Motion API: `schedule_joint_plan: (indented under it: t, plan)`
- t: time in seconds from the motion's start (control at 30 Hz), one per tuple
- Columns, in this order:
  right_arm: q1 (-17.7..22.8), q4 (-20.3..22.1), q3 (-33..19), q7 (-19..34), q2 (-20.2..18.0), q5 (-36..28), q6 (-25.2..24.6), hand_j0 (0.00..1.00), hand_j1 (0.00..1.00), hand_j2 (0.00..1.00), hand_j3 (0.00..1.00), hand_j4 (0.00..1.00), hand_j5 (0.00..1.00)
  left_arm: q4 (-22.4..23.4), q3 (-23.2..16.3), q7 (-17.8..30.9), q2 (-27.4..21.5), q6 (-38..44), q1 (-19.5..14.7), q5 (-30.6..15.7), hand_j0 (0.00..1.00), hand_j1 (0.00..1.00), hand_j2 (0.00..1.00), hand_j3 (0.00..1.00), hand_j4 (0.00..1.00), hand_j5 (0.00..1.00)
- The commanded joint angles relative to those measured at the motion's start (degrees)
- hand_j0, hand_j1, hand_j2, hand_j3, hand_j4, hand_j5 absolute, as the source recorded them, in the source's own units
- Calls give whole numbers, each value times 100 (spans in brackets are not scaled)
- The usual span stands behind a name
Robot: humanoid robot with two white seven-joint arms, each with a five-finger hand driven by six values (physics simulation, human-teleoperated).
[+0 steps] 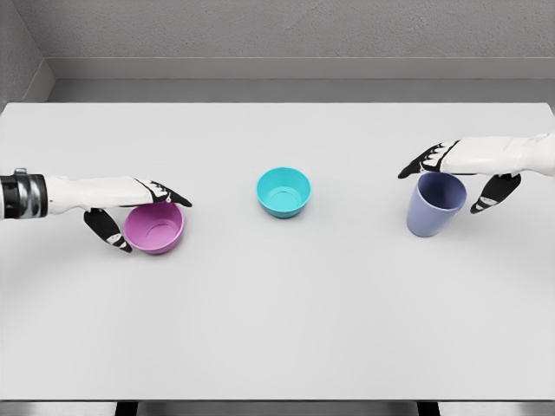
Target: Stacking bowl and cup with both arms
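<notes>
Pink plastic bowl (155,228) under left robot hand (130,212), lavender plastic cup (434,204) under right robot hand (464,178); teal plastic bowl (284,191) mid-counter (277,329) between them, left nearer.

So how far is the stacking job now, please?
Nothing is stacked yet: the teal bowl sits alone at the table's middle. Not yet in hand: the left hand is over the pink bowl and the right hand over the purple cup; both stand upright. Left: bringing them together and stacking them.

teal bowl (284,191) mid-table (lone obstacle), wide bare table (277,329) either side and in front
</notes>
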State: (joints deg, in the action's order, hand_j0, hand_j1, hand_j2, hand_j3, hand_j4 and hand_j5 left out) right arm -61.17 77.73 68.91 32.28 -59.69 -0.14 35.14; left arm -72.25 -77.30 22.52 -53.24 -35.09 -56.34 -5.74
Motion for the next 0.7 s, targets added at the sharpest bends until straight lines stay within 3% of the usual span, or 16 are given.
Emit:
schedule_joint_plan:
  t: [0.0, 0.67]
  plan:
    - [0, -3, -9, -2, 2, -21, -14, 100, 100, 100, 100, 100, 100, 44, 4, -2, 41, 9, 0, -32, 100, 100, 100, 100, 100, 100]
    - [105, -3, -35, -2, 72, -13, -14, 100, 100, 100, 100, 100, 100, 62, -31, 16, 77, 9, 0, -24, 100, 100, 100, 100, 100, 100]
